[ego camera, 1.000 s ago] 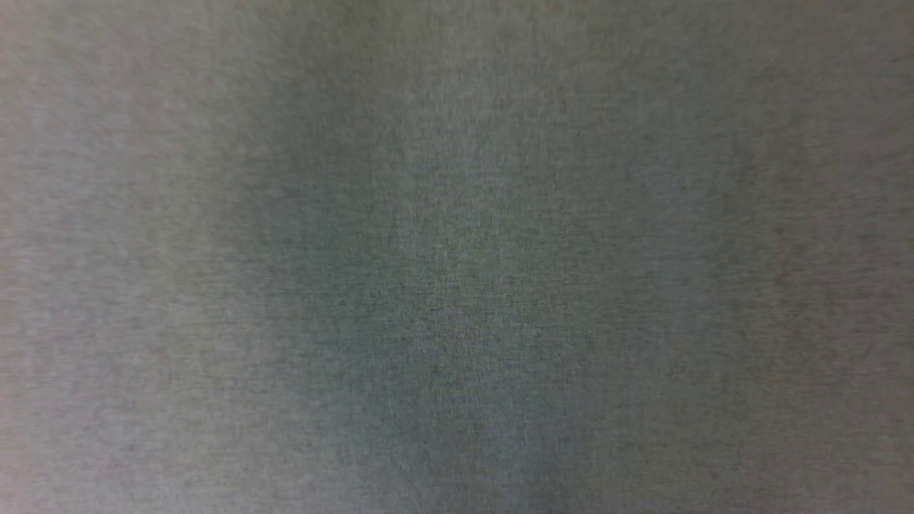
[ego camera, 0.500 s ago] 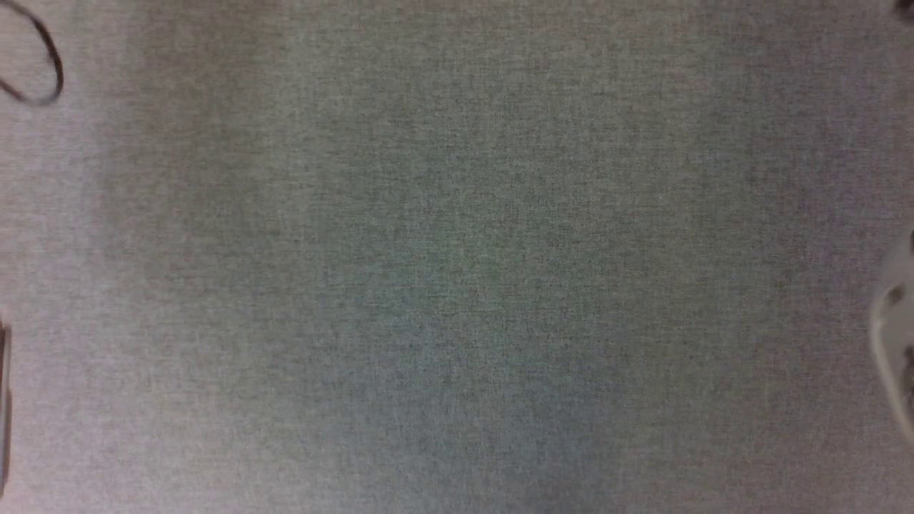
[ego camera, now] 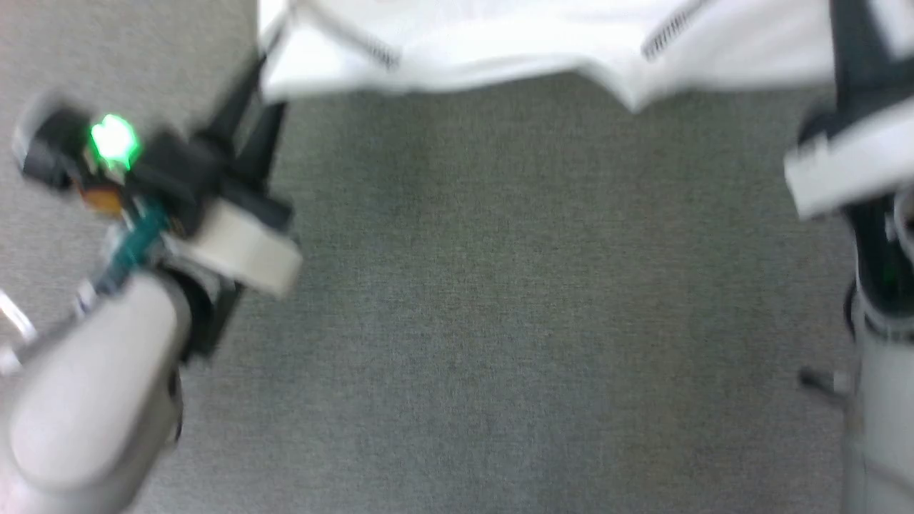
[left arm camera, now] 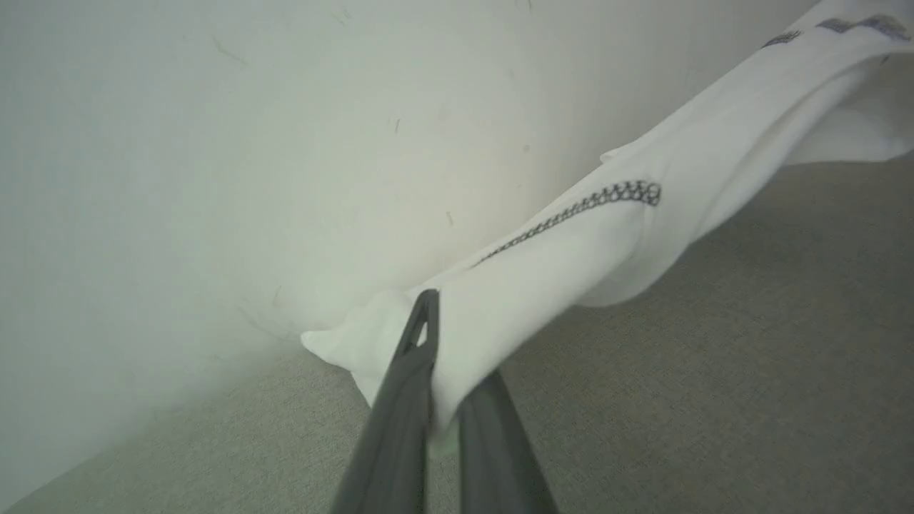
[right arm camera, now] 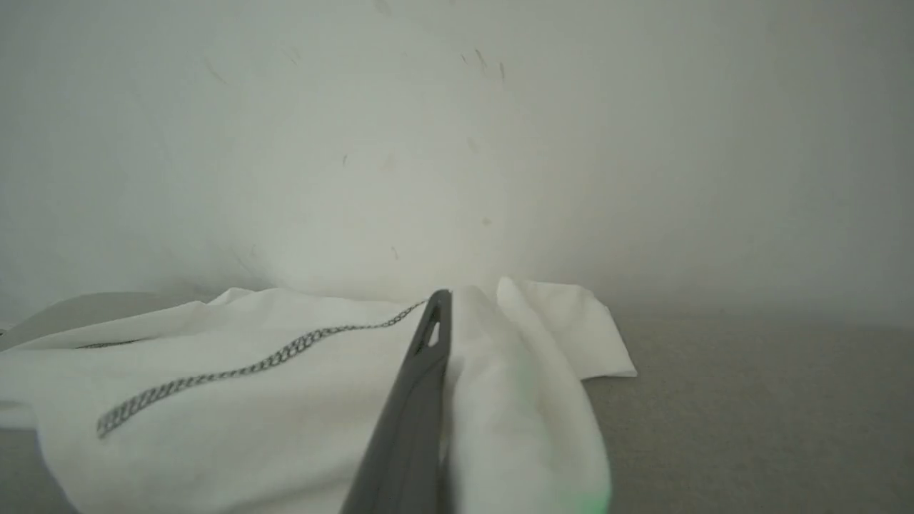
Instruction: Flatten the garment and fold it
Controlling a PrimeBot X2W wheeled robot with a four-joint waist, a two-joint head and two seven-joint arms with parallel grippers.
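- left gripper [left arm camera: 451, 350]: clamped on a bunched corner of the garment [ego camera: 500, 43], with cloth wedged between both fingers.
- right gripper [right arm camera: 457, 343]: likewise pinched on a thick wad at the other end; its second finger is buried in cloth.
- garment spans between the two, sagging mid-span, and looks lifted off the grey surface [ego camera: 500, 300]. Head view is blurred.
- pale wall [right arm camera: 643, 143] sits just behind.
- risks:
  - a hard spread could pull the thin fabric out of a pinch
  - the wads suggest extra layers grabbed, so it could land doubled or creased
  - a forward throw could hit the wall
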